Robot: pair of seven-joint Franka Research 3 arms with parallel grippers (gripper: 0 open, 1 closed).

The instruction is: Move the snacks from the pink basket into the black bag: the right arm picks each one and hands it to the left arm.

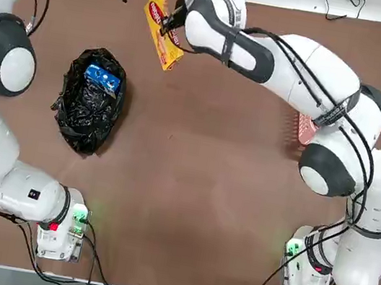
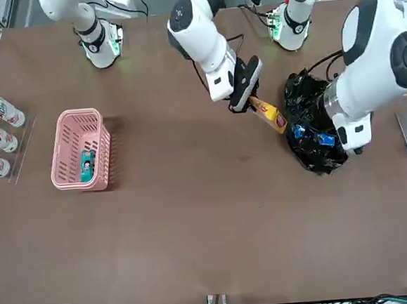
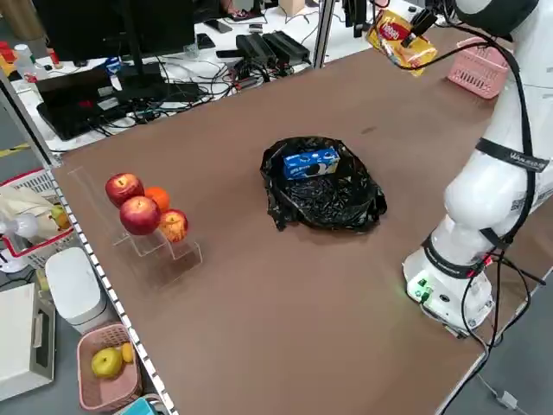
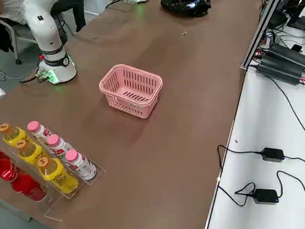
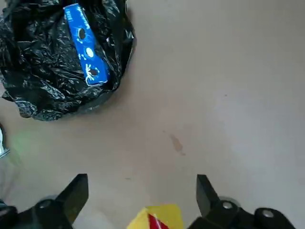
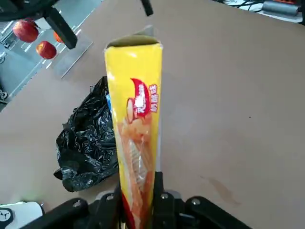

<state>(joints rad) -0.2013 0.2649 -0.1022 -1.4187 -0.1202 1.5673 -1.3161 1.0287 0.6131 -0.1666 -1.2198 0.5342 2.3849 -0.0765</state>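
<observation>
Right dark two-finger gripper clamped on yellow red-logo packet; left dark gripper near it, fingers apart. Blue printed packet in glossy black plastic bag; teal packet in pink lattice basket.

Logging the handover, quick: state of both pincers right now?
Left pincer: open, holding nothing, facing the yellow snack packet's free end.
Right pincer: closed on the yellow snack packet.

Right hand grips yellow packet; blue packet in black bag; teal packet in pink basket.
</observation>
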